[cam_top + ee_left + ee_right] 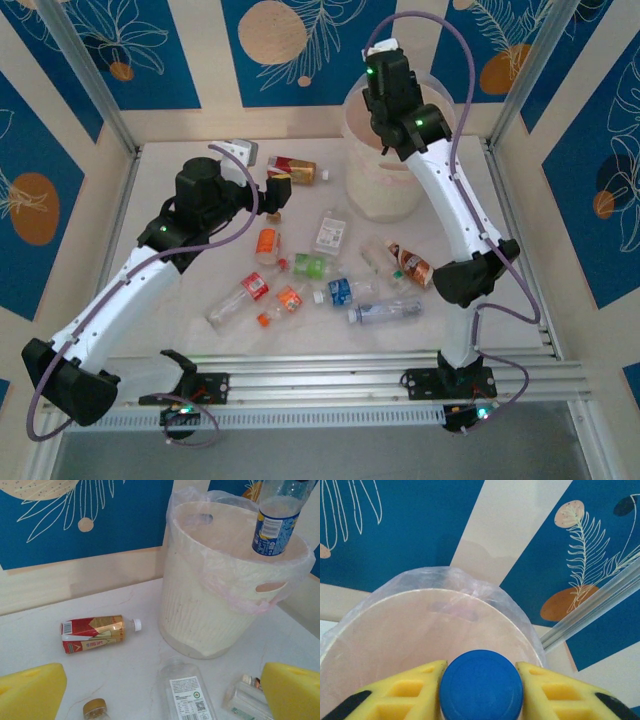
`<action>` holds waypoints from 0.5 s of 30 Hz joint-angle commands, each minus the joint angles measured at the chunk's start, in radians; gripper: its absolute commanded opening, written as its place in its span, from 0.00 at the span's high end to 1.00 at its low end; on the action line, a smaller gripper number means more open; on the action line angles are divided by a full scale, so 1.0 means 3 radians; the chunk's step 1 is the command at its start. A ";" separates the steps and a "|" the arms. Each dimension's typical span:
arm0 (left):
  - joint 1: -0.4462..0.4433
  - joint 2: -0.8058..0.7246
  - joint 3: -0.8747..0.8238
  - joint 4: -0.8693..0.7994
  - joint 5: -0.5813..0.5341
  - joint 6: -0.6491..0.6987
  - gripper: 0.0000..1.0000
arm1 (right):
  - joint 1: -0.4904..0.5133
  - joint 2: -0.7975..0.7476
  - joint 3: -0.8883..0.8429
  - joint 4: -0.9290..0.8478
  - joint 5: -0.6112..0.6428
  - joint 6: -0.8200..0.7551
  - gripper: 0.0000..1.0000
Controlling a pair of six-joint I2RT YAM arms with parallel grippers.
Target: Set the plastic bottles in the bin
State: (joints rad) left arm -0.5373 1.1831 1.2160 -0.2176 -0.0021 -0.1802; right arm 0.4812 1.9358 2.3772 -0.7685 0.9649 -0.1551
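Blue-capped bottle (481, 685) sits closest to the right wrist lens, its cap pinched between the yellow fingers (415, 692) of the right hand (481, 692). From the left wrist we see the same bottle hanging upright over the open mouth of the bin (200, 615): clear body, dark blue label.

We note the bin as tall, round and cream-white, ribbed on the wall, with cut-out handle slots and a clear bag liner folded over the rim. It stands at the far edge of the tabletop (125, 675), right of centre.

Left hand (160, 700) hovers high, its fingers (30, 690) spread wide, gripping nothing.

Red-and-gold bottle (92, 633), white cap, lies on its side left of the bin, apart from it. White-labelled clear bottle (187, 695) lies on the near side of the bin.

From above we log more scattered mid-tabletop, all lying flat:
- orange-labelled bottle (266, 242)
- green-labelled bottle (309, 265)
- blue-labelled bottle (341, 291)
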 commanded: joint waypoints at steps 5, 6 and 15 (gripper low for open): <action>-0.0034 0.0029 0.0099 -0.0068 -0.0100 0.0046 0.00 | 0.0027 -0.0156 -0.0274 0.0007 0.0124 0.0108 0.41; -0.0030 0.0029 0.0105 -0.0071 -0.0116 0.0044 0.01 | 0.0027 -0.0159 -0.0279 0.0005 0.0111 0.0124 0.36; -0.0024 0.0113 0.0203 -0.0176 -0.0346 0.0034 0.01 | 0.0042 -0.0160 -0.0148 -0.0087 -0.0053 0.0223 0.14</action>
State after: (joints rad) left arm -0.5373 1.2045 1.2327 -0.2474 -0.0593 -0.1799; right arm 0.4854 1.9274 2.2986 -0.7902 0.9600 -0.1093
